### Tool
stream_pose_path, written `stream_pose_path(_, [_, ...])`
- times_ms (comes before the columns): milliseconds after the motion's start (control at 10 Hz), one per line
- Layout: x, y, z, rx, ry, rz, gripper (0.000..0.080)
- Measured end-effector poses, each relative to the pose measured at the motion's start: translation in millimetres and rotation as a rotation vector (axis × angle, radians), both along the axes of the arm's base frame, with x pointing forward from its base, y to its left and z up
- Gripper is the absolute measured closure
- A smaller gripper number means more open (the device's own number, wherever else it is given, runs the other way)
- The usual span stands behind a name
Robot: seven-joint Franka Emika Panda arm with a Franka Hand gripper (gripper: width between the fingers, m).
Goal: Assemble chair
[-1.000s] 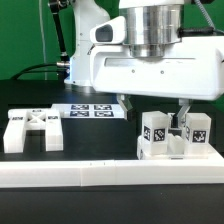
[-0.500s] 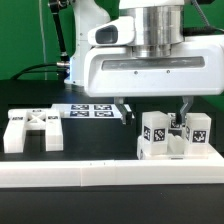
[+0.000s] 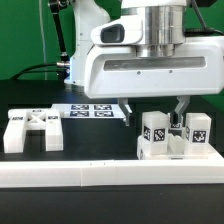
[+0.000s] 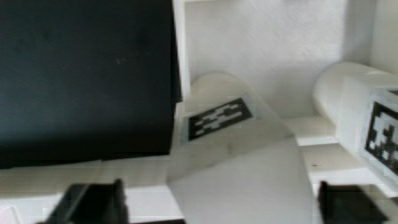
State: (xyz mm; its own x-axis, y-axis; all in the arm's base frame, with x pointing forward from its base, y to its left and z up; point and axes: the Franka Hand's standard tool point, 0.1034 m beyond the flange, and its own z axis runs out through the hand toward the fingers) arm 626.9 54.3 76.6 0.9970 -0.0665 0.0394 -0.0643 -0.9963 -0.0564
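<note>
The chair parts are white plastic pieces with black-and-white tags. A blocky group of upright tagged pieces point(image 3: 168, 137) stands at the exterior view's right, by the white border frame point(image 3: 100, 176). A flat cross-braced panel point(image 3: 30, 129) lies at the exterior view's left. My gripper point(image 3: 152, 112) hangs just above the upright group, open, one finger on each side of the left tagged post point(image 3: 155, 129). In the wrist view the gripper point(image 4: 222, 205) straddles that tagged post point(image 4: 228, 150), with a gap at each fingertip point(image 4: 93, 203). Nothing is held.
The marker board point(image 3: 90, 111) lies flat on the black table behind the parts. The border frame runs along the front edge. The arm's body fills the upper middle and hides the table behind it.
The two fingers have drawn closer together around the tagged post. The gripper body has not shifted sideways. The parts have not moved.
</note>
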Motion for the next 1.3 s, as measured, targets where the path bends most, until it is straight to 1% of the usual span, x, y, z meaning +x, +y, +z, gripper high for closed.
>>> stream_pose_path(100, [-0.1,-0.1,-0.2,0.000,0.001,-0.014,0.0511])
stream_pose_path(300, [-0.1,-0.1,-0.3,0.004,0.004,-0.068,0.0510])
stream_pose_path(500, [0.3,-2.2,-0.5,0.021,0.016,-0.272,0.0510])
stream_pose_path(1000, [-1.3,-2.6,-2.6,0.053,0.046,-0.893,0.0509])
stream_pose_path(1300, [1.3,-4.5,-2.6,0.071,0.037,-1.135,0.0509])
